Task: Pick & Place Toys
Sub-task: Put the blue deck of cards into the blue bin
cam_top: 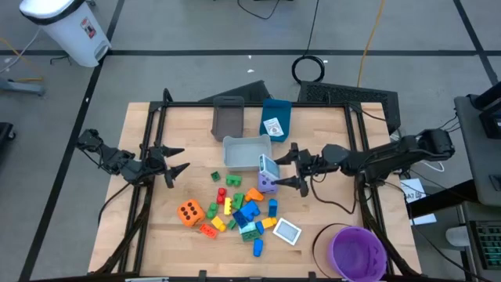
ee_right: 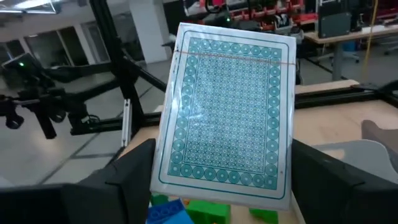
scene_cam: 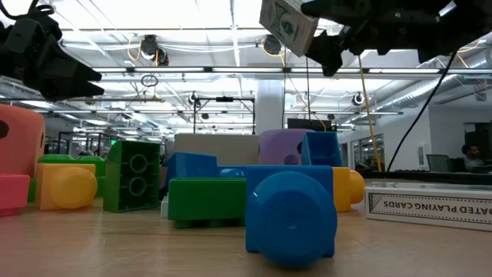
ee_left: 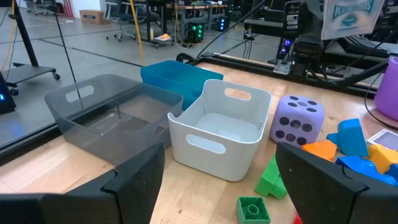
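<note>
In the right wrist view the teal-patterned card pack [ee_right: 227,115] fills the middle and hides most of the table and the brick pile behind it; only scraps of green brick [ee_right: 205,211] and blue brick [ee_right: 165,214] peep out under its lower edge. In the low view the big blue brick [scene_cam: 290,209] blocks the pile behind, the orange die [scene_cam: 19,150] is cut by the picture's edge, and the purple die [scene_cam: 280,146] shows only its top. In the high view the purple bowl [cam_top: 358,252] is cropped at the bottom
</note>
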You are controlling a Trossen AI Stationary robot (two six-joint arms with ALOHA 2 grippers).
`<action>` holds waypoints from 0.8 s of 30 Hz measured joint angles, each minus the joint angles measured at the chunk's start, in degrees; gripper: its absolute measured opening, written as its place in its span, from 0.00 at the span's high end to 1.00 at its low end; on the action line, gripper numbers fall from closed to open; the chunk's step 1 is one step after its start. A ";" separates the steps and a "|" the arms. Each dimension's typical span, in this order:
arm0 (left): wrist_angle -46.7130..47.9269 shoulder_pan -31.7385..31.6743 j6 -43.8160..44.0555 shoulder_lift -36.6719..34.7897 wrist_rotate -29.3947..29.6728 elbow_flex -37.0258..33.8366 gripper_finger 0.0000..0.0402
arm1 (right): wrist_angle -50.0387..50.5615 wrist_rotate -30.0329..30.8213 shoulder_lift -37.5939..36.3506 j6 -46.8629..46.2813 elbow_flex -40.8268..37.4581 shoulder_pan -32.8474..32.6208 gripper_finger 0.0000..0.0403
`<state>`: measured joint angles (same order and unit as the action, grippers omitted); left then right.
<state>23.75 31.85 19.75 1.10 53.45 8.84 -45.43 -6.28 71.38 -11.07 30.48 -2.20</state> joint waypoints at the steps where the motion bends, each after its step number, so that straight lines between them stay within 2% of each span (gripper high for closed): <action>1: 0.00 0.00 0.00 0.00 0.02 0.00 0.23 | 0.06 0.00 0.77 0.00 0.00 -0.02 0.32; 12: -0.01 -0.01 0.00 0.00 0.01 0.00 0.23 | -4.77 0.28 6.56 0.29 0.33 1.15 0.32; 24: -0.09 -0.02 0.00 0.00 0.02 0.00 0.23 | -4.51 1.00 11.97 1.73 3.32 2.41 0.32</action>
<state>23.66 31.83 19.75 1.10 53.47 8.84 -49.94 -5.28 83.36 -9.34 33.80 0.22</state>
